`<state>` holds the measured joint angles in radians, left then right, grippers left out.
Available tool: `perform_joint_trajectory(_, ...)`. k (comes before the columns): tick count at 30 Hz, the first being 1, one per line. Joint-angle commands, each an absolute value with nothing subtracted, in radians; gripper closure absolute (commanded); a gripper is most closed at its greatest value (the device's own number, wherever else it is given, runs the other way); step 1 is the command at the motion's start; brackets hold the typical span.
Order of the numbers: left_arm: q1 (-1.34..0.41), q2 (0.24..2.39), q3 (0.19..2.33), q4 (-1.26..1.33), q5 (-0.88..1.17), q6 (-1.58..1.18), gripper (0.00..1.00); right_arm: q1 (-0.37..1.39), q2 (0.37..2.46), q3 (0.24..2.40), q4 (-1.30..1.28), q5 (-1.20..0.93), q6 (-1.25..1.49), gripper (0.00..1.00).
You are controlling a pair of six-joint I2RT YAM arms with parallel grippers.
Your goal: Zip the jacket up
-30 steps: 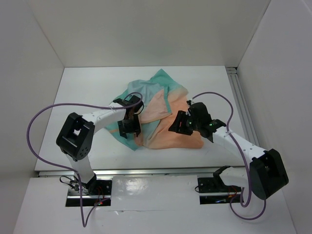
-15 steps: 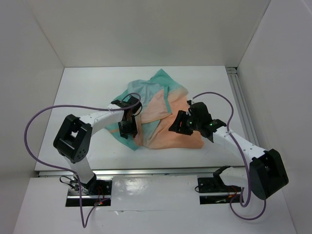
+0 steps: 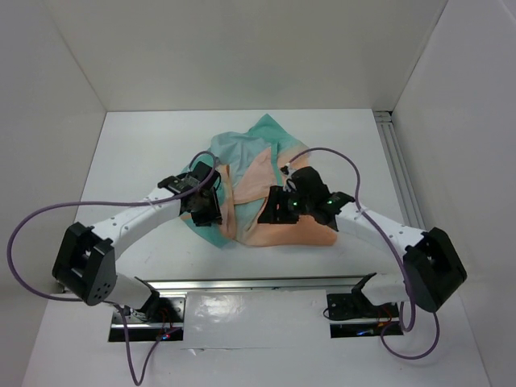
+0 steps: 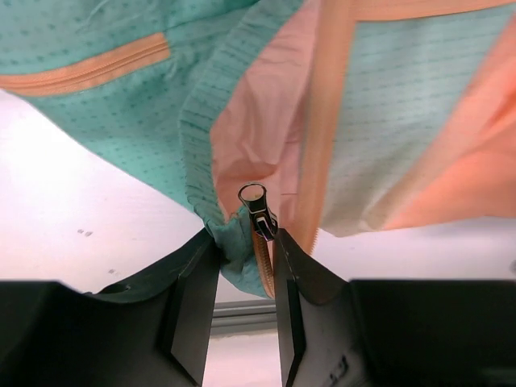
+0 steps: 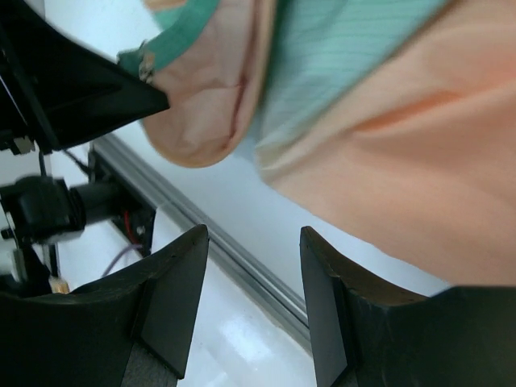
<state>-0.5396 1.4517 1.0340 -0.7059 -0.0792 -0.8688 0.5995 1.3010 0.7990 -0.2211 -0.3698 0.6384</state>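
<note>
The jacket (image 3: 262,165) lies crumpled mid-table, teal at the back and left, peach at the front and right. My left gripper (image 3: 210,214) is at its front left edge. In the left wrist view the left gripper (image 4: 244,242) is shut on the jacket's teal bottom hem (image 4: 234,242) beside the orange zipper tape, just under the metal zipper slider (image 4: 256,206). My right gripper (image 3: 272,213) is over the peach front edge. In the right wrist view it (image 5: 254,234) is open and empty, with peach fabric (image 5: 403,153) just beyond its fingertips.
A metal rail (image 3: 242,284) runs along the table's near edge. White walls close in the left, back and right sides. A second rail (image 3: 397,161) runs along the right side. Purple cables (image 3: 48,214) loop off both arms.
My left arm has swung its elbow down and to the left, and its gripper has risen slightly and closed on the hem. My right gripper has moved left toward the jacket's middle front.
</note>
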Motion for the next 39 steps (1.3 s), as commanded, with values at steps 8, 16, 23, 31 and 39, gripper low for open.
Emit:
perform_joint_trajectory(8, -0.515, 1.379, 1.002, -0.597, -0.003, -0.833, 0.57, 0.863, 1.478, 0.954, 0.086, -0.341, 0.523, 0.40)
perform_joint_trajectory(16, -0.495, 1.359, 1.002, -0.588, 0.028, -0.815, 0.57, 0.933, 1.621, 1.000, 0.164, -0.242, 0.448, 0.38)
perform_joint_trajectory(23, -0.457, 1.350, 0.971, -0.555, 0.086, -0.804, 0.57, 0.953, 1.686, 0.991, 0.241, -0.206, 0.437, 0.50)
perform_joint_trajectory(31, -0.414, 1.322, 0.931, -0.493, 0.150, -0.795, 0.53, 0.953, 1.680, 0.936, 0.321, -0.206, 0.489, 1.00)
perform_joint_trajectory(39, -0.351, 1.275, 0.821, -0.296, 0.348, -0.805, 0.45, 0.953, 1.680, 0.916, 0.357, -0.275, 0.499, 1.00)
